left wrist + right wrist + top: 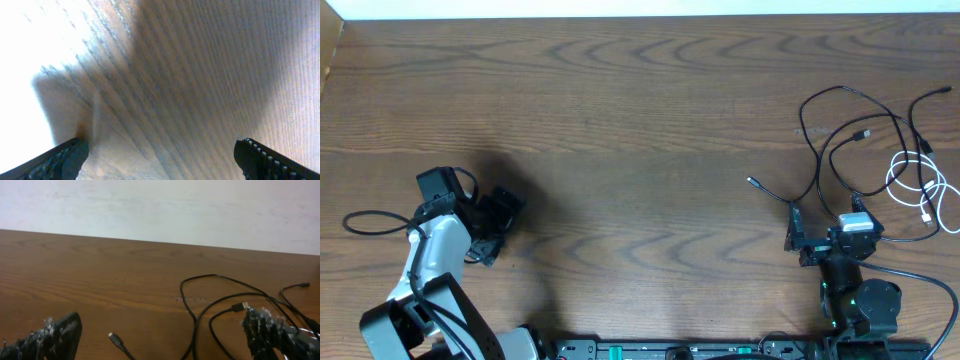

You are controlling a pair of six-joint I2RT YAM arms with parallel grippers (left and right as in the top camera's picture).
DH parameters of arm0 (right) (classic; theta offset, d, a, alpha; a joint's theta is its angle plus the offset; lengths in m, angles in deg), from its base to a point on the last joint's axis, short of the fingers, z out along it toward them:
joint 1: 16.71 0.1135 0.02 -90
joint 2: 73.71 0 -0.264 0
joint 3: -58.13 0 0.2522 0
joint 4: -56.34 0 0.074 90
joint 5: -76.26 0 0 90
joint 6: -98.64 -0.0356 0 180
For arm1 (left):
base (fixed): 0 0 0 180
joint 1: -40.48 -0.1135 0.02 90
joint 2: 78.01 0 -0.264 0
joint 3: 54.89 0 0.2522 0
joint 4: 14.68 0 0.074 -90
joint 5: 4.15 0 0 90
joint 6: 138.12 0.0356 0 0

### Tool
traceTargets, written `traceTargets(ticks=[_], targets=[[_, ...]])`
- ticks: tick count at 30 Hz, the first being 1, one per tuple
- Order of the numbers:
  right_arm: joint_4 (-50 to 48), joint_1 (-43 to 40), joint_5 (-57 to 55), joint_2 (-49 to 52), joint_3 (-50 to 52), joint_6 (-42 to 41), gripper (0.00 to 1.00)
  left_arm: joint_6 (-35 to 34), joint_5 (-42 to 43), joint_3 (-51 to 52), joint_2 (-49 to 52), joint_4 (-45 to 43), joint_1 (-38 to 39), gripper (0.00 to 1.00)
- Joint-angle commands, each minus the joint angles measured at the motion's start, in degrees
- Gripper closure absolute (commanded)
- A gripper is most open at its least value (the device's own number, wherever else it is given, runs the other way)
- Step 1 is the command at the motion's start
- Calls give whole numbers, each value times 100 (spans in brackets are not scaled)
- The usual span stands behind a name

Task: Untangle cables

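Note:
The black cables lie looped and crossed at the right of the table. A white cable lies coiled beside them at the far right. My right gripper is open just in front of the tangle. In the right wrist view its fingers stand wide apart, with black cable loops and a small plug end on the wood between them. My left gripper is at the far left, far from the cables. It is open in the left wrist view, over bare wood.
The wooden table runs to a pale wall at the back. A thick black arm cord loops left of the left arm. The arm bases sit along the front edge.

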Motion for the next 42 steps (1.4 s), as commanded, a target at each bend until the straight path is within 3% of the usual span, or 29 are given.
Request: traceTargets(ticks=[1,13,42], targets=[[20,50,0,-35,11,74,1,116,-334,444,129,122,-31,1],[20,50,0,-35,11,74,1,114,-356,953,129,-11,-31,1],[20,50,0,-35,11,74,1,70,-352,973,129,-424,-31,1]])
